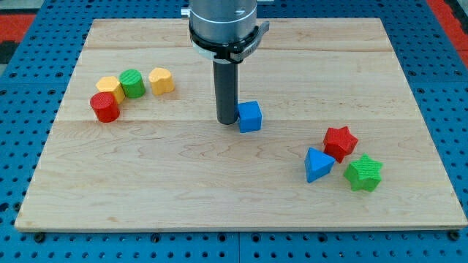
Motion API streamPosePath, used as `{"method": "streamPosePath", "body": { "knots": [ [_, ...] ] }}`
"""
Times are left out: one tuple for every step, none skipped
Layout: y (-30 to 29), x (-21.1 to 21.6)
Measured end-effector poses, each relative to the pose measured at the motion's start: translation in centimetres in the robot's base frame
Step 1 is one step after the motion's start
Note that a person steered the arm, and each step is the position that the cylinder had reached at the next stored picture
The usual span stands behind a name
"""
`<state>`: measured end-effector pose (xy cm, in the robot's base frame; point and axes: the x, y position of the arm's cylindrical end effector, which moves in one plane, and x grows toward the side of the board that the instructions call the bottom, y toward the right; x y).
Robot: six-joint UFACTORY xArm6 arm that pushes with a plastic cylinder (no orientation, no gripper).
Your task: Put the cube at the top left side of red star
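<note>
A blue cube (pixel 250 116) sits near the middle of the wooden board. My tip (pixel 227 120) stands right against the cube's left side. A red star (pixel 340 142) lies toward the view's right, well right of and below the cube. A blue triangle block (pixel 317 164) touches the star's lower left, and a green star (pixel 363 173) sits at its lower right.
At the view's left is a cluster: a red cylinder (pixel 104 107), a yellow block (pixel 110 88), a green cylinder (pixel 132 82) and a yellow block (pixel 161 80). The wooden board (pixel 241 197) ends in a blue perforated surround.
</note>
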<state>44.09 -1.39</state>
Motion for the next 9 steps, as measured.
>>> {"method": "streamPosePath", "body": {
  "knots": [
    [1.1, 0.0],
    [4.1, 0.0],
    [5.1, -1.1],
    [7.9, -0.2],
    [11.0, 1.9],
    [8.5, -0.4],
    [-3.6, 2.7],
    [-19.8, 4.1],
    [-26.2, 0.4]
  ]
}}
